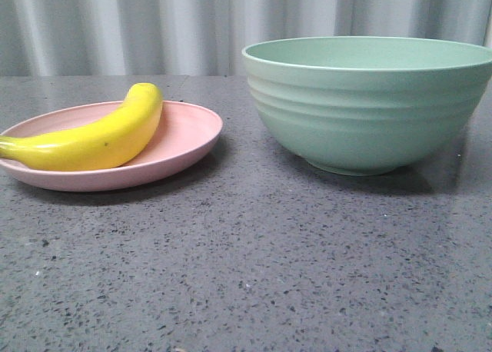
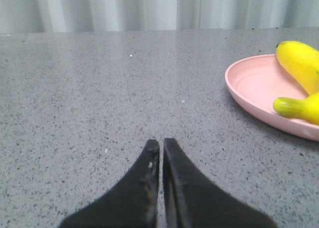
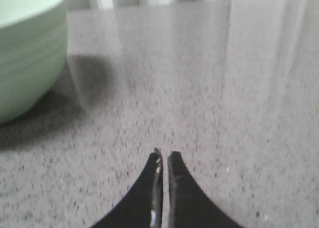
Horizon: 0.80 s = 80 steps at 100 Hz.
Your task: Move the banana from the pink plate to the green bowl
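The yellow banana (image 1: 96, 137) lies across the pink plate (image 1: 188, 133) at the left of the front view, its greenish stem end pointing left. To its right stands the tall green bowl (image 1: 369, 106), its inside partly hidden from this low angle. Neither gripper shows in the front view. In the left wrist view my left gripper (image 2: 161, 142) is shut and empty over bare table, apart from the pink plate (image 2: 251, 86) and the banana (image 2: 301, 83). My right gripper (image 3: 164, 154) is shut and empty too, with the green bowl (image 3: 27, 54) standing off to one side.
Plate and bowl rest on a grey speckled tabletop (image 1: 246, 267). A pale pleated curtain (image 1: 154, 21) hangs behind the table's far edge. A gap of bare table separates the plate from the bowl.
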Each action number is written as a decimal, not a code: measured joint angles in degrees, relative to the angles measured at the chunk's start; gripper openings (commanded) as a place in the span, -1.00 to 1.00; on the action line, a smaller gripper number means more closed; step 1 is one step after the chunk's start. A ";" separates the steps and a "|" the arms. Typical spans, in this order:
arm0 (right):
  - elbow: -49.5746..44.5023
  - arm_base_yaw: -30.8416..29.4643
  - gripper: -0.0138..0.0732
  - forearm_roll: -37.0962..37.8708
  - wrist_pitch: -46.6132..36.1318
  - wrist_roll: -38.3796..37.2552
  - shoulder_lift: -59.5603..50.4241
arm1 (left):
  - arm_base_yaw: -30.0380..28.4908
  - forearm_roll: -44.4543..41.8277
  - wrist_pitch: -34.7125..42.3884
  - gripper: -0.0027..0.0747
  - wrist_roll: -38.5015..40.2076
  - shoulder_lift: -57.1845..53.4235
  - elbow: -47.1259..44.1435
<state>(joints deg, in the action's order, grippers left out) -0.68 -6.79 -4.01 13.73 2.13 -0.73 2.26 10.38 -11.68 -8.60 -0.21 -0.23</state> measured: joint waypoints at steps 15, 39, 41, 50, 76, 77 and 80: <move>0.00 0.00 -0.84 0.00 -3.37 0.00 0.00 | 0.00 0.00 2.44 -0.98 0.00 0.00 0.00; 0.00 0.00 -0.84 0.00 -5.93 0.00 0.00 | 0.00 0.00 3.06 -0.98 0.00 0.00 0.00; 0.00 0.00 -0.84 0.00 -6.07 0.00 0.00 | 0.00 0.00 3.06 -0.98 0.00 0.00 0.00; 0.00 0.00 -0.84 0.00 -6.29 0.00 0.00 | 0.00 0.00 3.06 -0.98 0.00 0.00 0.00; 0.00 0.00 -0.84 0.00 -6.50 0.00 0.00 | 0.00 0.00 3.06 -0.98 0.00 0.00 0.00; 0.00 0.00 -0.84 0.00 -6.50 0.00 0.00 | 0.00 0.00 3.06 -0.98 0.00 0.00 0.00; 0.00 0.00 -0.84 0.00 -6.50 0.00 0.00 | 0.00 0.00 3.06 -0.98 0.00 0.00 0.00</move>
<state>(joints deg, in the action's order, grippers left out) -0.68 -6.79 -4.01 7.24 2.13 -0.73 2.26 10.38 -8.61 -8.60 -0.21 -0.23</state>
